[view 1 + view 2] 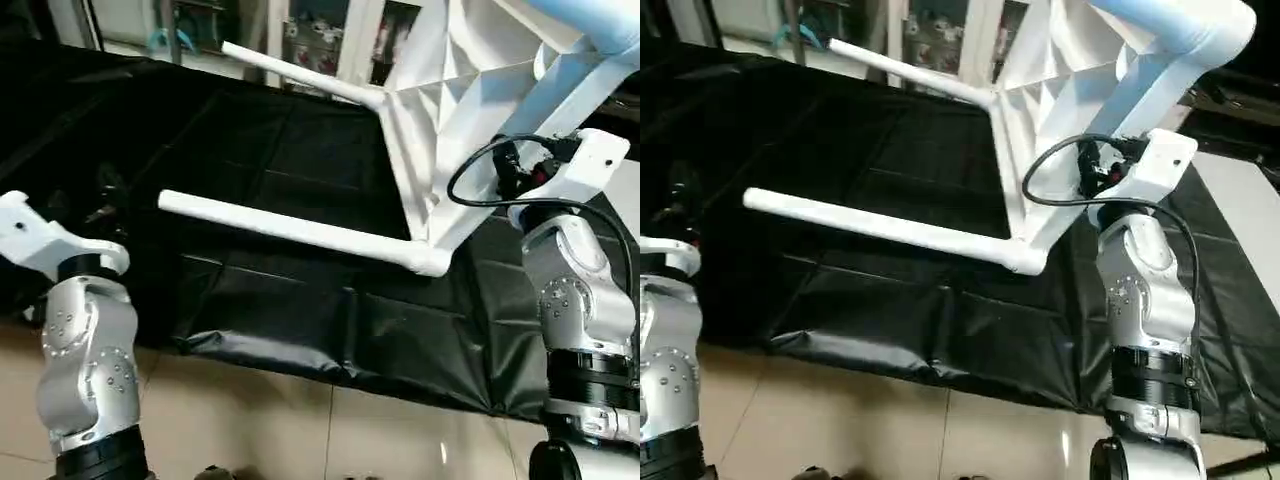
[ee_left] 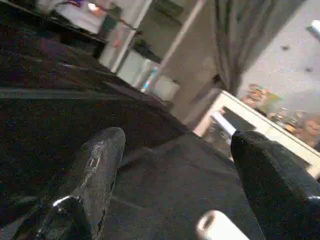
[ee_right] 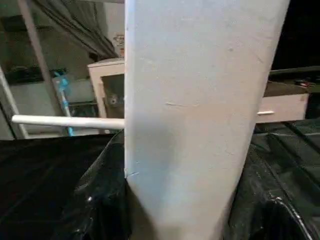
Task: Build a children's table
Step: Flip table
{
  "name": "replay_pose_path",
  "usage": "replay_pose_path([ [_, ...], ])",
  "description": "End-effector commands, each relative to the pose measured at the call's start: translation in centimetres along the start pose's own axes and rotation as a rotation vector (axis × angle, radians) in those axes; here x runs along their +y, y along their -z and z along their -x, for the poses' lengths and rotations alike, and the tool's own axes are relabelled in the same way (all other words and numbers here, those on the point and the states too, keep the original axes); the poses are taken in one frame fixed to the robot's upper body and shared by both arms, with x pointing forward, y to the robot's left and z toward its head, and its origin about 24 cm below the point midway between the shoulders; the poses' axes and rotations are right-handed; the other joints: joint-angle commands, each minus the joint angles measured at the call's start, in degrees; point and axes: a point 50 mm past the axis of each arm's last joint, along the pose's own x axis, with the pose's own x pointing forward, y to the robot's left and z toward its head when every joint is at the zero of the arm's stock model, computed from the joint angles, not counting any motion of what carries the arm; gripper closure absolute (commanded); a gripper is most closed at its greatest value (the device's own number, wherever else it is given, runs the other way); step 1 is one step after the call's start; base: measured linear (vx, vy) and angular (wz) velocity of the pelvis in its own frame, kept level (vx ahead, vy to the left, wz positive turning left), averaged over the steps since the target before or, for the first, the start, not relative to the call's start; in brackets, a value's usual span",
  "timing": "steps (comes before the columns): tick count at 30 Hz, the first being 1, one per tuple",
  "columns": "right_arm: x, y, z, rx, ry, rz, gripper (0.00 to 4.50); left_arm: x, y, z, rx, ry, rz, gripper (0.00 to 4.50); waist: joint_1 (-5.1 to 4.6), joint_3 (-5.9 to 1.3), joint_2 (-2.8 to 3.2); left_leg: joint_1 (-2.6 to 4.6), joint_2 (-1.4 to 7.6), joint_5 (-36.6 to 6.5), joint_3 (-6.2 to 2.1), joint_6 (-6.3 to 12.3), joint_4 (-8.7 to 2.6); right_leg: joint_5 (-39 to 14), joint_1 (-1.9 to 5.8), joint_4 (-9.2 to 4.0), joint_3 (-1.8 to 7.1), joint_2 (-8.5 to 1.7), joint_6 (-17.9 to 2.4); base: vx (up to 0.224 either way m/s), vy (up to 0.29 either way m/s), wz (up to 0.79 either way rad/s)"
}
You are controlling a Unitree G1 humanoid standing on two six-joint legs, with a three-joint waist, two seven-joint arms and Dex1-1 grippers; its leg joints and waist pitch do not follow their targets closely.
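Silver forearms sit closest to the head camera, left arm low on the left, right arm rising on the right.

Black sheet covers the work surface, creased, its near edge hanging over pale floor tiles.

Table top is tipped up on edge on the right side of the sheet, ribbed underside facing the camera. Two legs are seated in its corner sockets and stick out sideways toward the left: lower leg runs just above the sheet, upper leg sits higher and further back. The table top's side edge slants up and right past the right wrist.

Right gripper is at that edge: wrist view shows a black finger on either side of the white edge, edge pressed between them, about half spread. So it is clamped on the table top's edge.

Left gripper holds nothing. Its fingers stand wide apart over the black sheet, well left of the table. The free end of the lower leg pokes into that wrist view between them, not touching either.
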Motion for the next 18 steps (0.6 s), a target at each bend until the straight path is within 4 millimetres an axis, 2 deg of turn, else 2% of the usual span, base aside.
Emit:
replay_pose_path([
  [1, -0.2, -2.0, 0.2, -0.079, 0.054, 0.041, 2.57, -1.5, 0.6, 0.1, 0.037, 0.119, -0.052, 0.65, -0.29, -3.74, 0.30, 1.40, -0.30, -4.34, 0.93, 0.10, -3.65, -4.24, 2.82, -2.33, 0.26, 0.36, -4.43, 0.000, 0.000, 0.00],
  [2, -0.1, -2.0, 0.4, -0.079, 0.071, 0.070, 2.57, -2.5, 0.9, 0.3, 0.062, 0.208, -0.108, 0.65, -0.37, -3.74, 0.17, 1.34, -0.35, -3.78, 0.95, 0.28, -3.63, -4.04, 2.84, -2.31, 0.24, 0.37, -4.28, 0.000, 0.000, 0.00],
  [3, 0.1, -1.8, 0.5, -0.071, 0.088, 0.090, 2.57, -3.9, 1.6, 0.8, 0.107, 0.345, -0.177, 0.65, -0.32, -3.69, 0.33, 1.44, -0.34, -3.55, 1.01, 0.35, -3.60, -4.39, 2.68, -2.32, 0.26, 0.39, -4.04, 0.000, 0.000, 0.00],
  [5, 0.2, -1.5, 0.6, -0.063, 0.100, 0.112, 2.57, -5.0, 2.2, 1.3, 0.142, 0.463, -0.244, 0.65, -0.24, -3.66, 0.29, 1.50, -0.25, -3.07, 0.99, 0.24, -3.68, -5.16, 2.58, -2.35, 0.28, 0.34, -3.70, 0.000, 0.000, 0.00],
  [6, 0.7, -1.2, 0.8, -0.047, 0.100, 0.151, 2.57, -6.2, 3.6, 2.5, 0.224, 0.628, -0.314, 0.65, -0.23, -3.59, 0.52, 1.54, -0.20, -3.26, 0.99, -0.34, -3.75, -5.45, 2.50, -2.27, 0.29, 0.32, -3.68, 0.000, 0.000, 0.00],
  [7, 0.9, -1.0, 0.8, -0.039, 0.087, 0.164, 2.57, -6.5, 4.1, 3.0, 0.259, 0.672, -0.318, 0.65, -0.18, -3.58, 0.60, 1.60, -0.24, -3.45, 1.02, -0.70, -3.72, -5.46, 2.49, -2.20, 0.31, 0.34, -3.68, 0.000, 0.000, 0.00],
  [10, 1.8, -1.0, 0.8, -0.032, 0.036, 0.162, 2.57, -6.7, 5.0, 3.4, 0.302, 0.711, -0.348, 0.65, -0.63, -3.46, 0.75, 1.53, -0.22, -5.38, 0.98, -2.48, -3.99, -5.09, 2.66, -2.11, 0.42, 0.32, -3.97, 0.000, 0.000, 0.00],
  [12, 2.1, -1.0, 0.8, -0.023, 0.017, 0.168, 2.57, -6.6, 5.3, 3.5, 0.322, 0.732, -0.379, 0.65, -0.80, -3.46, 0.57, 1.47, -0.34, -6.39, 0.99, -2.48, -3.97, -5.47, 2.75, -2.24, 0.50, 0.35, -3.70, 0.000, 0.000, 0.00],
  [18, 1.8, -2.6, 1.1, -0.012, 0.017, 0.247, 2.57, -6.8, 4.9, 3.4, 0.309, 0.808, -0.465, 0.65, -1.38, -3.31, 0.64, 1.52, -0.29, -7.63, 0.85, -2.55, -4.02, -7.02, 2.66, -2.27, 0.53, 0.37, -3.76, 0.000, 0.000, 0.00],
])
